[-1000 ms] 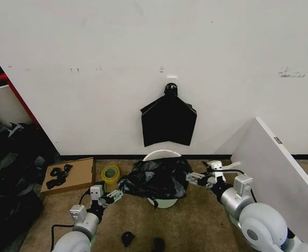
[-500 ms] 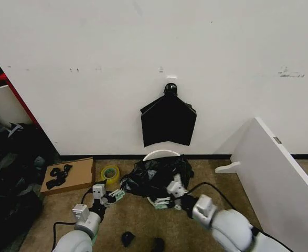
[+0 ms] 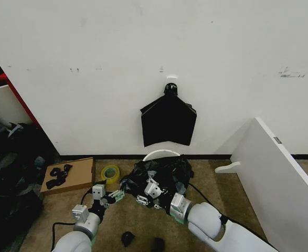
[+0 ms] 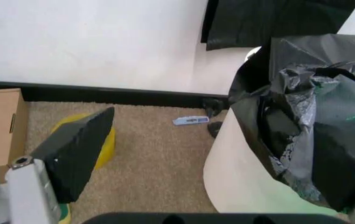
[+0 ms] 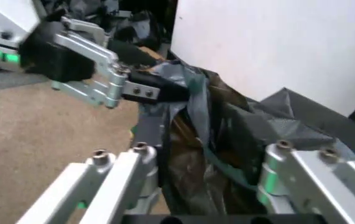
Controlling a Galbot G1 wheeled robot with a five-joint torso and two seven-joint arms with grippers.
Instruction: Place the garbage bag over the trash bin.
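The black garbage bag [image 3: 161, 176] lies crumpled over the top of the white trash bin [image 3: 161, 153], of which the back rim shows. In the left wrist view the garbage bag [image 4: 302, 116] hangs down the trash bin's wall [image 4: 240, 182]. My left gripper [image 3: 114, 197] is at the bag's left edge, open, with one finger [image 5: 146, 91] against a fold. My right gripper [image 3: 145, 197] has crossed in front of the bin. It is closing, and a hanging fold of the bag [image 5: 208, 140] sits between its fingers [image 5: 121, 177].
A flat black bundle [image 3: 168, 123] hangs on the wall above the bin. A slanted white board [image 3: 274, 173] leans at the right. A cardboard box [image 3: 70, 175] and a yellow tape roll [image 3: 110, 172] lie to the left, and small black items [image 3: 127, 239] lie on the carpet in front.
My right arm swung from the bin's right side across its front to the bag's front left. The left gripper stayed almost still.
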